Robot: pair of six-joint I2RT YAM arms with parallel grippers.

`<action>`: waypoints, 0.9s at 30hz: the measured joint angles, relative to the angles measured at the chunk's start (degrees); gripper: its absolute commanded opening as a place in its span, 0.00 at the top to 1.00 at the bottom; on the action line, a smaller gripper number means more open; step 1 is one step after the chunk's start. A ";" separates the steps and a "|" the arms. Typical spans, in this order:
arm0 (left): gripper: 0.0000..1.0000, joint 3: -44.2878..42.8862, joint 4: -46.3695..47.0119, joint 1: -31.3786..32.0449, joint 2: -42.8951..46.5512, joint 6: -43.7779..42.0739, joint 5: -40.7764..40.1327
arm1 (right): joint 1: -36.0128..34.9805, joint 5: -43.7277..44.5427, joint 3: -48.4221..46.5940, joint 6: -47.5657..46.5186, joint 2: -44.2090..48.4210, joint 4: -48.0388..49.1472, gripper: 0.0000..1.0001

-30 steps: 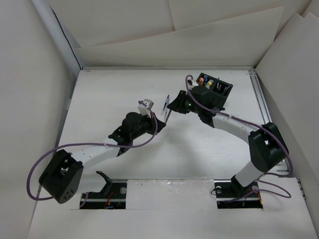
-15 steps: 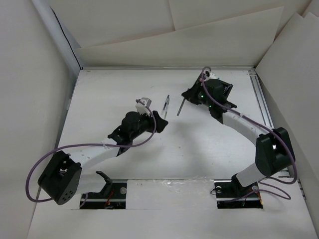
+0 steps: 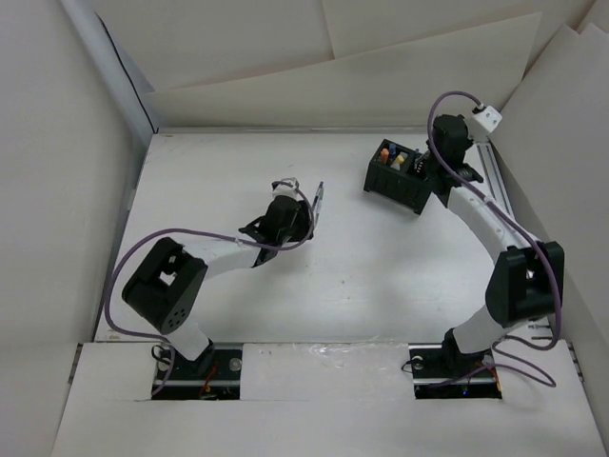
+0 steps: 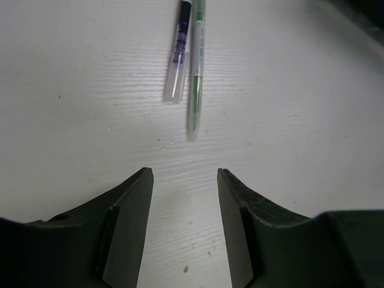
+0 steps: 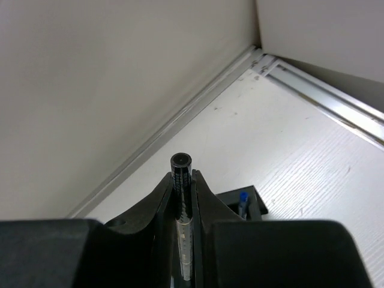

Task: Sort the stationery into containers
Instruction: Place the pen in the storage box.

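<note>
**One pen over the box, two more waiting on the table**

Nearest to my bases, my left gripper (image 4: pixel 183 180) hangs low over the table (image 3: pixel 362 276) with its jaws spread and nothing between them. Just ahead lie two slim pens side by side, almost touching: a green pen (image 4: pixel 196 78) and, to its left, a clear purple-banded pen (image 4: pixel 179 54). Both point away from me, roughly in line with the gap of my jaws.

I judge this to be the reach for the next pick. The left arm would need to go forward and down, then turn the wrist so the fingers cross one barrel and not both.

Farther off, toward the right rear corner, the black box (image 3: pixel 400 181) sits with an orange highlighter (image 3: pixel 384 152) in it, and the right wrist view shows a blue pen (image 5: pixel 242 201) there too. My right gripper (image 5: pixel 182 186) is raised above and behind the box, clamped on a dark pen (image 5: pixel 182 174) held end-on. It calls for a lowering into a pen compartment, then letting go.

Room is tight there: the rail (image 3: pixel 490 176) runs just beside the box and the back wall (image 5: pixel 90 90) is close behind. Between pens and box the table gives me open passage.
</note>
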State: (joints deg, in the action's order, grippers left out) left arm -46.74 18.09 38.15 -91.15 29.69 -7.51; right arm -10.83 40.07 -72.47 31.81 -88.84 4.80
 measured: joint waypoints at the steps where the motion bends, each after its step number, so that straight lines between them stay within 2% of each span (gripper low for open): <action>1: 0.56 -0.72 -0.66 0.00 -1.05 0.11 -0.70 | 0.11 2.05 -1.49 -0.61 -1.84 -0.07 1.00; 7: 0.56 -4.42 -2.75 0.00 -4.68 0.22 -4.57 | 0.79 8.59 -6.25 -3.15 -10.34 -0.50 1.00; 13: 0.56 -6.99 -3.04 -0.48 -8.41 0.22 -5.86 | 1.33 11.21 -6.34 -3.78 -12.81 -0.98 1.00; 17: 0.56 -8.63 -3.69 -1.07 -11.30 0.17 -6.01 | 1.18 11.72 -5.79 -3.50 -12.76 -0.79 0.80; 18: 0.56 -9.01 -3.78 -1.22 -11.93 0.17 -6.03 | 1.03 11.69 -5.16 -3.21 -12.46 -0.72 0.70; 20: 0.56 -9.46 -4.07 -1.42 -12.79 0.15 -6.14 | 0.50 11.50 -3.74 -2.58 -11.93 -0.94 0.59; 21: 0.56 -9.62 -4.24 -1.53 -13.07 0.13 -6.23 | 0.13 11.21 -3.10 -2.29 -11.63 -1.05 0.50; 27: 0.59 -11.08 -4.63 -1.64 -14.49 -0.48 -6.49 | -1.18 8.37 0.83 -1.40 -7.23 -1.57 0.31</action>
State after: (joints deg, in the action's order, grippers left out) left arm -57.82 13.45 36.51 -105.65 29.21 -14.00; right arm -12.01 48.45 -71.64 30.41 -96.07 3.22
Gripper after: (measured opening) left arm 0.428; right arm 0.657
